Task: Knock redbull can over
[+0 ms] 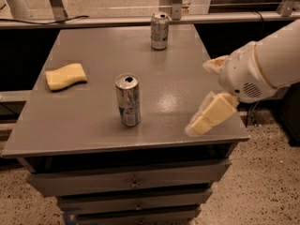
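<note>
Redbull can (pixel 128 100) is seen upright on the grey table (pixel 93 46), slightly toward 6 o'clock of its centre; blue patches are noted low on the crinkled body, lettering not legible. Gripper (pixel 200 97) is held at 3 o'clock of the can, well apart from it, over the table's right front corner. Its 2 cream fingers (pixel 213 116) are spread wide with nothing between them (the upper one is partly hidden by the white wrist housing). The arm is cut off at the right edge. A 2nd can (pixel 159 30) is recorded at 12 o'clock, a yellow sponge (pixel 65 75) at 10 o'clock.
</note>
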`<state>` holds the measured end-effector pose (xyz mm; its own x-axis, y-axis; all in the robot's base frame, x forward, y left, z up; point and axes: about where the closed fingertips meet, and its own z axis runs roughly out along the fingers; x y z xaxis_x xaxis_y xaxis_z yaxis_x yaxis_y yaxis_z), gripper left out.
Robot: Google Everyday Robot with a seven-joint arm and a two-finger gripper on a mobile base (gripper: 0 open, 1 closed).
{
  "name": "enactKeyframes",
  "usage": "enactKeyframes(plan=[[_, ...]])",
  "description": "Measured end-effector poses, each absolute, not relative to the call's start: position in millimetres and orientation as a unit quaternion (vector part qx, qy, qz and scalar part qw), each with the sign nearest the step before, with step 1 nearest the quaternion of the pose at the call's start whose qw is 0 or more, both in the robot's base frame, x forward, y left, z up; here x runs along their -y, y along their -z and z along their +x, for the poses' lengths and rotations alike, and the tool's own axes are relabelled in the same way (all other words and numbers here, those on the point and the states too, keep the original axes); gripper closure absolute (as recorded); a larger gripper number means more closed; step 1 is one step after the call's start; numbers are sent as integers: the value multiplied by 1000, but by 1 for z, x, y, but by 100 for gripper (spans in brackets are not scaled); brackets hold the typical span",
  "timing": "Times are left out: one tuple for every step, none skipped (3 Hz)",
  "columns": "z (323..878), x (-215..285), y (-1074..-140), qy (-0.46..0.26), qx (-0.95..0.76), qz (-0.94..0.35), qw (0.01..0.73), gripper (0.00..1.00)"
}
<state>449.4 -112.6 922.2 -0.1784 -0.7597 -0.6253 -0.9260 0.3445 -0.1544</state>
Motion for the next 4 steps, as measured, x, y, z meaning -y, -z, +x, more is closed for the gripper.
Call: enactKeyframes(plan=[[459,70,-904,-209,-740,-520,373,0],[469,26,-894,-285,-709,-484,426,0],[476,-14,-890,-356,-668,-446,478,0],[482,-49,-899,-410,-621,-417,522,0]])
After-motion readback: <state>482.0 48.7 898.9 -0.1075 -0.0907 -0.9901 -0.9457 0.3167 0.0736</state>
